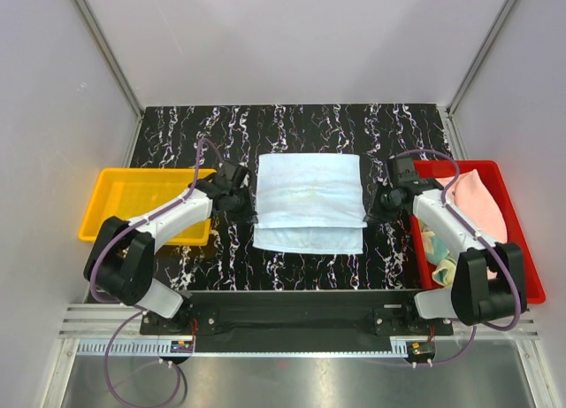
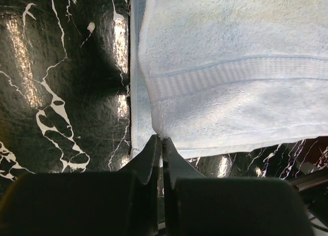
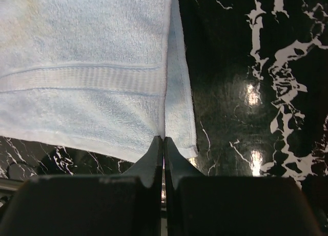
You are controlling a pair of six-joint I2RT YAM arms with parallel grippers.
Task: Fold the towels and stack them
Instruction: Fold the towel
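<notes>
A pale blue towel (image 1: 309, 200) lies on the black marbled table, its upper layer folded over a lower layer that sticks out at the near edge. My left gripper (image 1: 251, 216) is shut on the towel's left edge; in the left wrist view the gripper (image 2: 162, 138) pinches the upper layer of the towel (image 2: 230, 67). My right gripper (image 1: 369, 215) is shut on the right edge; in the right wrist view the gripper (image 3: 163, 139) pinches the near corner of the towel's upper layer. Both hold the upper layer low over the table.
A yellow tray (image 1: 124, 204) stands at the left, under my left arm. A red tray (image 1: 522, 249) at the right holds a pink towel (image 1: 482, 204) and other cloths (image 1: 439, 253). White walls enclose the table.
</notes>
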